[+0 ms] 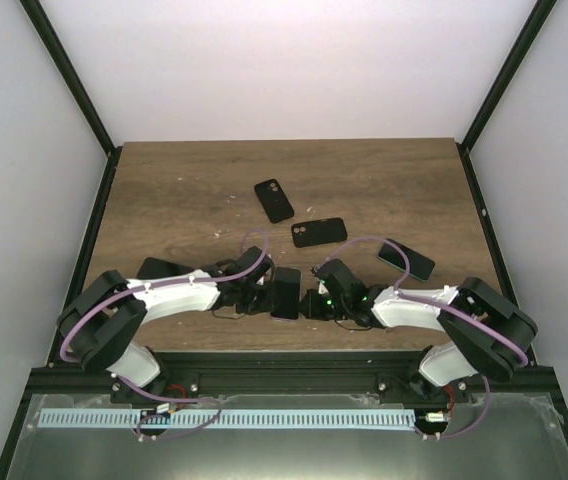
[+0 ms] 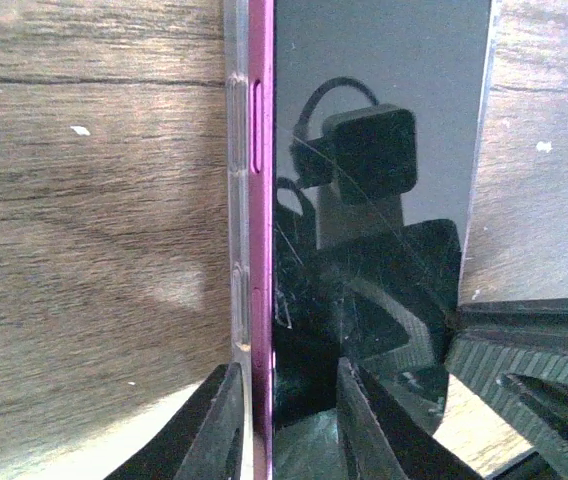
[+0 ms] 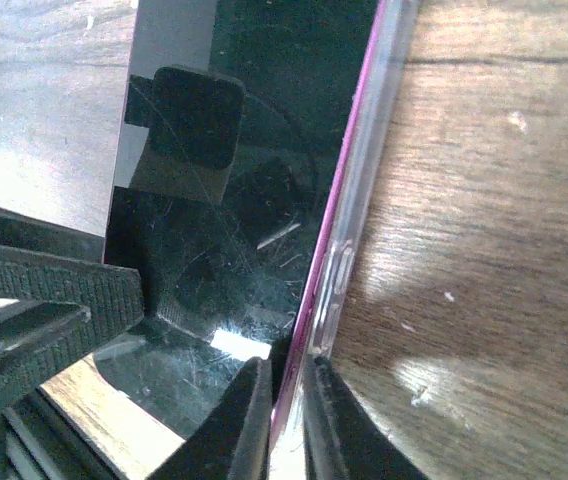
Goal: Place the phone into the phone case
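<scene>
The phone (image 2: 384, 230) sits between the two tools over the near middle of the surface (image 2: 84, 250), its dark, scratched screen showing; the phone case (image 2: 236, 200) is a clear rim touching its magenta edge, though I cannot tell how fully it is seated; the left tool (image 2: 286, 375) is part open, its fingers astride that cased edge; the right tool (image 3: 286, 365) is clamped narrow on the opposite cased edge; beyond lie the right black slab (image 1: 407, 260), the middle black slab (image 1: 319, 232) and the far black slab (image 1: 274, 200), all flat.
</scene>
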`<control>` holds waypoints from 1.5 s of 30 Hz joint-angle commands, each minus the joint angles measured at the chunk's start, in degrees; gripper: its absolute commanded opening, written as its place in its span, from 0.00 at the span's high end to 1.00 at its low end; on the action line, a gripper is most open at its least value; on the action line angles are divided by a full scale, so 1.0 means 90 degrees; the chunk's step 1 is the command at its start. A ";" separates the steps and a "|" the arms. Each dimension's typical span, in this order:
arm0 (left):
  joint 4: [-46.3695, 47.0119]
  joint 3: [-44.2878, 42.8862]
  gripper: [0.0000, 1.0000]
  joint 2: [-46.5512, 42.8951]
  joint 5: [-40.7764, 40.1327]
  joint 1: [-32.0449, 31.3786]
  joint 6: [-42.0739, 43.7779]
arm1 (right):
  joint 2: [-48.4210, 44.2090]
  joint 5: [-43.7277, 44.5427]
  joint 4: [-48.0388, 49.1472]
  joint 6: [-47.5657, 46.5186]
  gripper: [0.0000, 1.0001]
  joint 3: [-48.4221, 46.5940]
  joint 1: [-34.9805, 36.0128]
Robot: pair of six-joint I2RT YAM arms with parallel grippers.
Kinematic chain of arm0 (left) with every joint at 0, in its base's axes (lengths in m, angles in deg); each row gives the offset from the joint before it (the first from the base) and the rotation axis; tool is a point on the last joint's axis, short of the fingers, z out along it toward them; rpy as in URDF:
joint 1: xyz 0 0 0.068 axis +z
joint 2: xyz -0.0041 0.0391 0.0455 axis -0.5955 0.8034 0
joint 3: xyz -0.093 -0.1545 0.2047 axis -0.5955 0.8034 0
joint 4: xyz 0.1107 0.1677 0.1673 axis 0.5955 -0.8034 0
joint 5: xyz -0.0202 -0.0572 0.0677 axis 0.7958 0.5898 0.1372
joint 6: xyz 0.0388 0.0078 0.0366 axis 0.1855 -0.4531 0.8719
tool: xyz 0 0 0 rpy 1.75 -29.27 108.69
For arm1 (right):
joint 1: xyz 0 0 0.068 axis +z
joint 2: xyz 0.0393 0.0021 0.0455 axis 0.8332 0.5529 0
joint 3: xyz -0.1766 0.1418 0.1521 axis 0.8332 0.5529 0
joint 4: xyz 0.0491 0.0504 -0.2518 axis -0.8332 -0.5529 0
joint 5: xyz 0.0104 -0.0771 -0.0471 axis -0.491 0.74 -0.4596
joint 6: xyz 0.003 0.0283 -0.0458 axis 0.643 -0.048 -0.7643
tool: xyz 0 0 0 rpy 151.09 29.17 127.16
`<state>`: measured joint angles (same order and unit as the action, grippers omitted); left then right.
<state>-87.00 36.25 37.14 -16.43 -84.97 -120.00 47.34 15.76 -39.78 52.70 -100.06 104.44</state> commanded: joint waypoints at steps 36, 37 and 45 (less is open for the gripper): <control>0.0865 0.0654 0.84 0.0099 0.0417 0.0532 0.0292 | 0.0595 -0.0949 0.2233 0.0715 0.45 0.0240 -0.0422; 0.0890 0.0694 0.85 0.0097 0.0422 0.0545 0.0281 | 0.0618 -0.1038 0.2448 0.0784 0.45 0.0291 -0.0422; 0.1173 0.0989 0.85 -0.0032 0.0664 0.0577 0.0146 | 0.0636 -0.1342 0.3304 0.0992 0.45 0.0423 -0.0427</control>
<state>-75.72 42.48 35.92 -11.64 -79.61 -118.01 52.21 8.79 -18.01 60.24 -95.30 99.94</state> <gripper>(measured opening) 0.148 0.549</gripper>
